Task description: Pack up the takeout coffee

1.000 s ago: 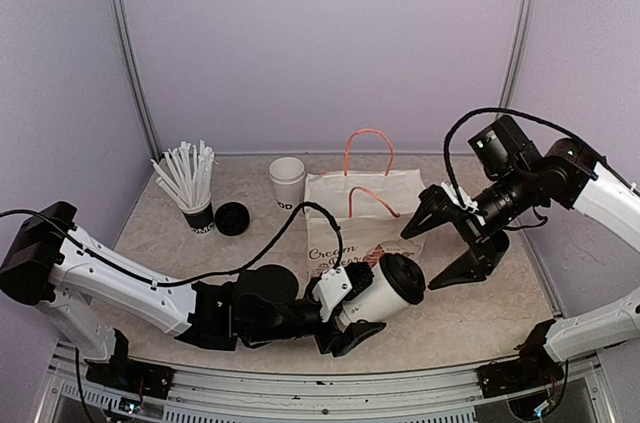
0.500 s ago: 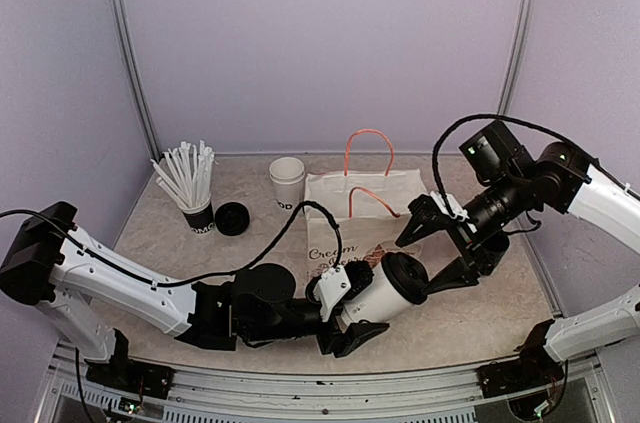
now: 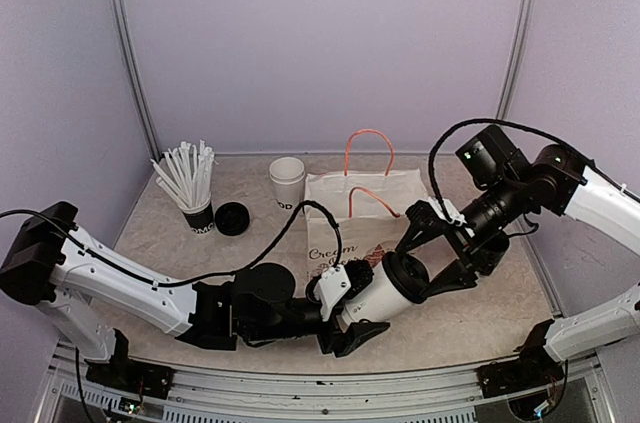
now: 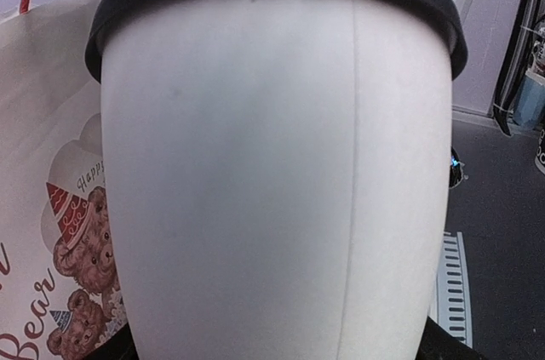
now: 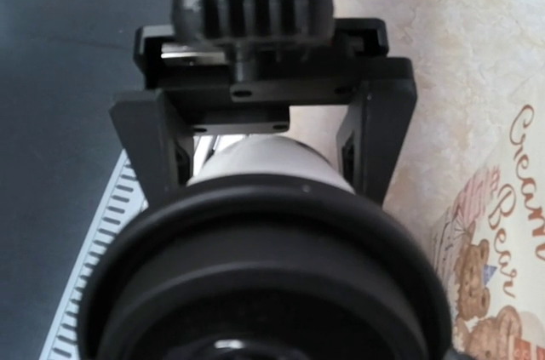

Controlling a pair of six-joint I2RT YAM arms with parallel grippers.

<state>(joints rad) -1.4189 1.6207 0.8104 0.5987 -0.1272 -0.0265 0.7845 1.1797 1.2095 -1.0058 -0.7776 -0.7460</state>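
Coffee cup [image 3: 385, 288]: lying sideways, low over the near bench [image 3: 470, 321], just beside the paper bag [image 3: 350, 205].
Long axis: lid [image 3: 405, 276] points right and slightly far, into the right claw [image 3: 432, 255].
Right claw: open, jaws either side of the lid.
Left claw [image 3: 345, 310]: gripping the cup body.

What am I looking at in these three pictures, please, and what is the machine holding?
These are two robot arms bolted to a table. One picture looks down from above; the other two come from cameras on each wrist. The left pincer grips a lidded cup on its side, filling its own camera's view. The right pincer is open around the cup's black lid. On the table are a paper bag, an open cup, a loose lid and a cup of straws.
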